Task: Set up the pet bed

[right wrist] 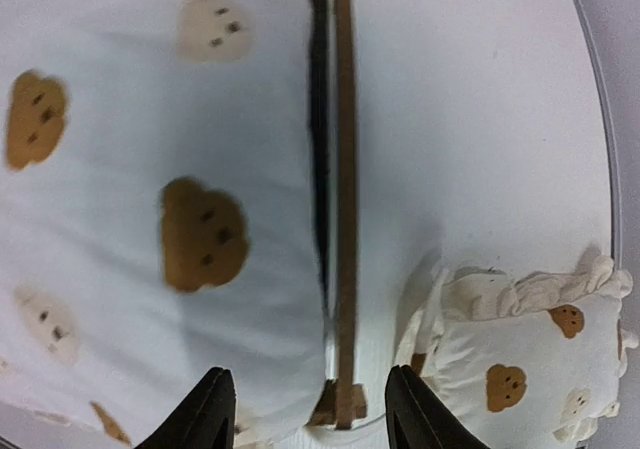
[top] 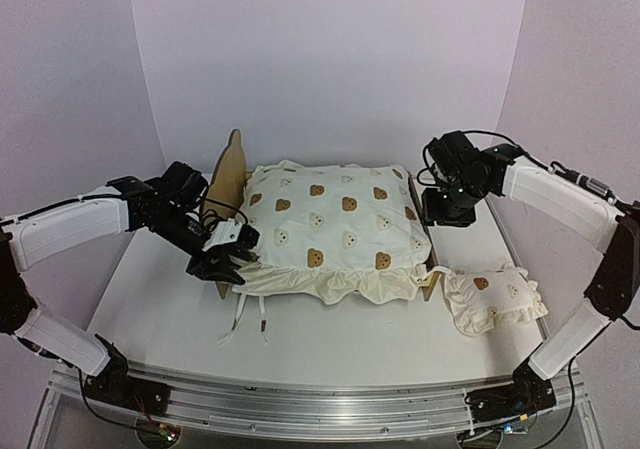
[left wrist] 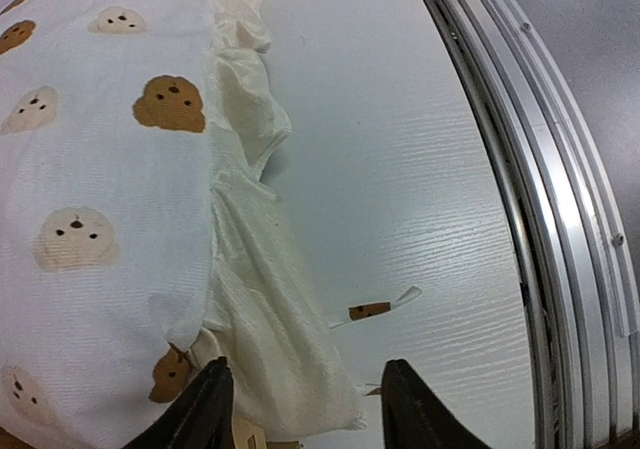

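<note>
The pet bed (top: 229, 172) stands mid-table, its plywood headboard at the left. The cream bear-print cushion (top: 335, 224) lies on it and hides the base. My left gripper (top: 222, 261) is open at the cushion's front left corner. In the left wrist view my left gripper (left wrist: 305, 407) has its fingers apart, and the cushion's ruffle (left wrist: 270, 339) hangs loose between them. My right gripper (top: 440, 212) hovers open over the bed's right end. In the right wrist view my right gripper (right wrist: 310, 409) straddles the plywood rail (right wrist: 345, 219) without touching it, with the cushion (right wrist: 150, 169) beside the rail.
A small ruffled bear-print pillow (top: 492, 299) lies on the table right of the bed, also seen as the pillow (right wrist: 520, 359) in the right wrist view. Cushion ties (top: 245, 321) trail onto the table in front. The metal rail (left wrist: 540, 189) marks the table's near edge.
</note>
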Action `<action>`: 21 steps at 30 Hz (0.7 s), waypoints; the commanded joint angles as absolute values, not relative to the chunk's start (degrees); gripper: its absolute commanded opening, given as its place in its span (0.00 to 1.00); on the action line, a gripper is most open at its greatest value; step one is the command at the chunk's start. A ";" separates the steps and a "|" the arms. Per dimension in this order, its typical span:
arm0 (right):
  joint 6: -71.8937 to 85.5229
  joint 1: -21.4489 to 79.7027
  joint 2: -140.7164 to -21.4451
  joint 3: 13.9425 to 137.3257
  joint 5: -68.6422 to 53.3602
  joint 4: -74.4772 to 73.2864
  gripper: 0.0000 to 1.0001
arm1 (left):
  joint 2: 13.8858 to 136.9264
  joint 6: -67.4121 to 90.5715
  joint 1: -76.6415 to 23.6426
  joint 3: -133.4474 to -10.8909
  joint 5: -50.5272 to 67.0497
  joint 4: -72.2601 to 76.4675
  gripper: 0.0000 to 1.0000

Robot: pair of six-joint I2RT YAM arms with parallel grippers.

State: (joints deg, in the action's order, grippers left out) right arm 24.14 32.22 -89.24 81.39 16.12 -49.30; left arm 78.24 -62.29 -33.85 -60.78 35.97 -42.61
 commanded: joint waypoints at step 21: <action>24.08 19.94 -108.88 89.75 -2.22 -50.48 0.29 | 80.63 -2.66 -30.07 -84.41 -11.75 -35.11 0.96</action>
State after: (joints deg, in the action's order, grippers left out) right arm 21.28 19.00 -113.30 94.05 -0.06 -48.93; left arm 78.97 -13.03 -32.02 -81.74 -2.73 -26.83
